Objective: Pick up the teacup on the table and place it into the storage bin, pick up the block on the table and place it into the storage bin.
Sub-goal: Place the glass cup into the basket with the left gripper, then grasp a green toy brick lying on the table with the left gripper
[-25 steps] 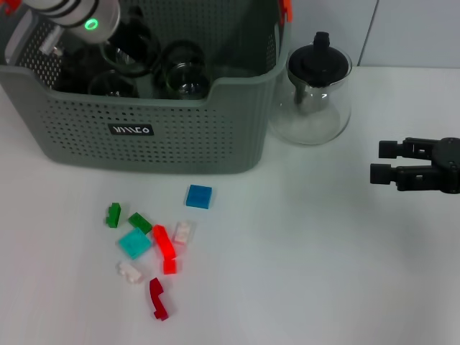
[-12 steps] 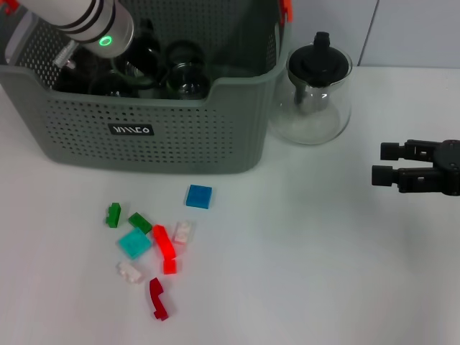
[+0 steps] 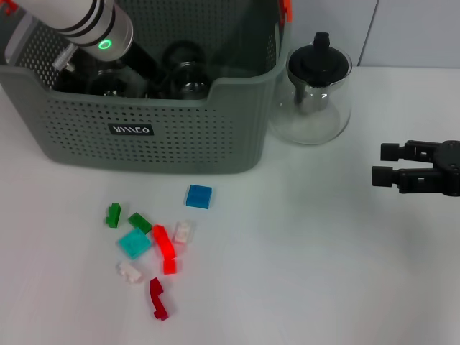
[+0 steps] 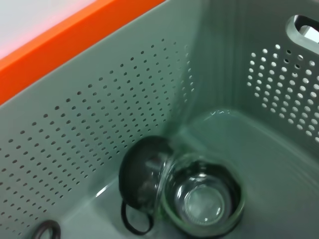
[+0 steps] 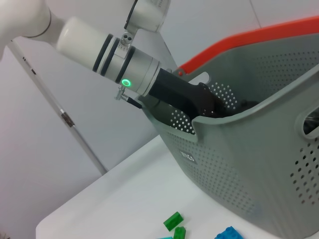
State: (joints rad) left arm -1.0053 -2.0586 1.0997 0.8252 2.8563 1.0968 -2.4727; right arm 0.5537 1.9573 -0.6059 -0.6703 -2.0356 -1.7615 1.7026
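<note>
The teacup (image 4: 207, 199), clear glass, already sits on the floor of the storage bin (image 3: 215, 136) at upper left of the head view; we judge that half done. The blocks, among them the blue block (image 3: 199, 196), remain on the table (image 3: 323, 251). Our left gripper (image 3: 140, 68) reaches inside the bin, its grip hidden; the right gripper (image 3: 379, 163) hovers spread and empty at right.

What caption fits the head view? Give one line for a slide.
Left gripper reaches into the storage bin; blocks lie scattered on the table; right gripper waits beside a glass teapot.
</note>
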